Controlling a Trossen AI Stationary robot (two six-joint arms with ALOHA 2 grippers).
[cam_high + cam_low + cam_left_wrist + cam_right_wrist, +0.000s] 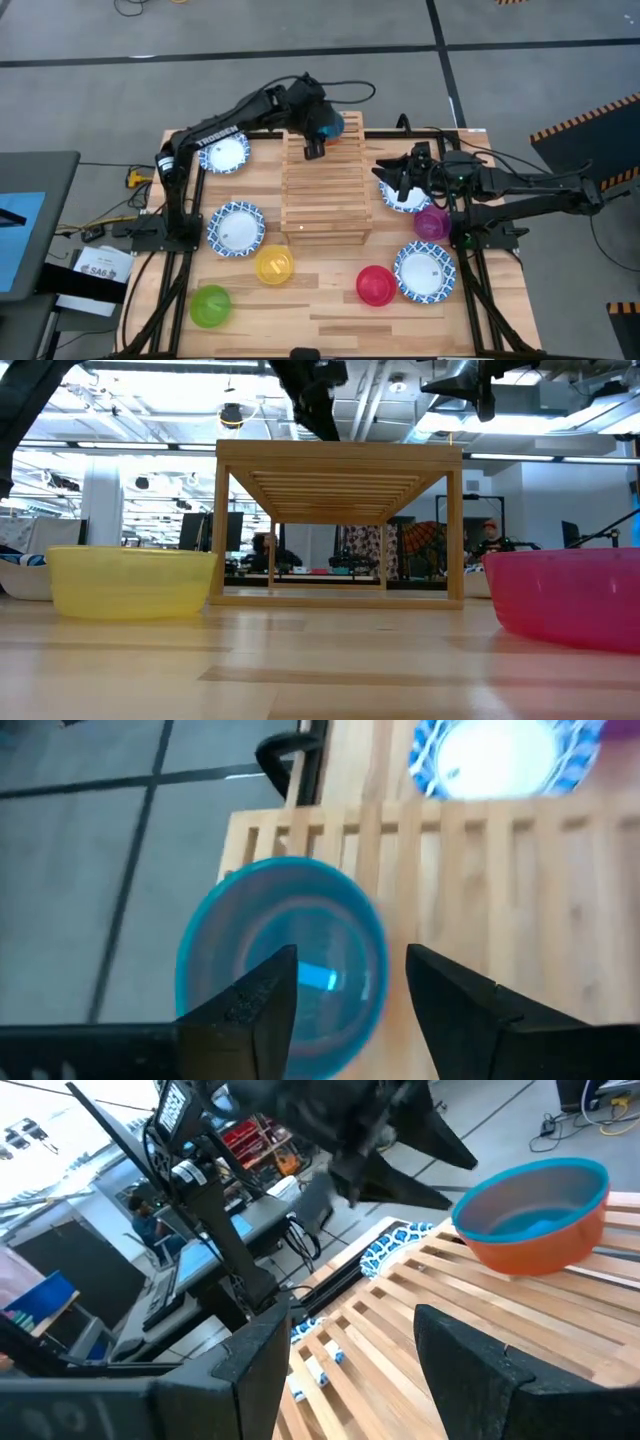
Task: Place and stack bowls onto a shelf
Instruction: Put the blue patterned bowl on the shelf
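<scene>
- High view: left pincer [313, 147] hovers over the shelf [325, 190] at its 12 o'clock end, fingers spread, holding nothing.
- Teal bowl [330, 126] sits nested in an orange bowl [545, 1245] on that shelf end.
- Right pincer [398, 176] hangs open and empty above a white bowl [405, 196] at the shelf's 3 o'clock side.

Grey concrete floor [520, 20] with dark seams, hazard-striped marking [590, 115], ceiling strip lights [150, 405], white column [100, 500], distant cluttered desks [340, 560]

Ten bowls [239, 228] (four white), one shelf [324, 190]
</scene>
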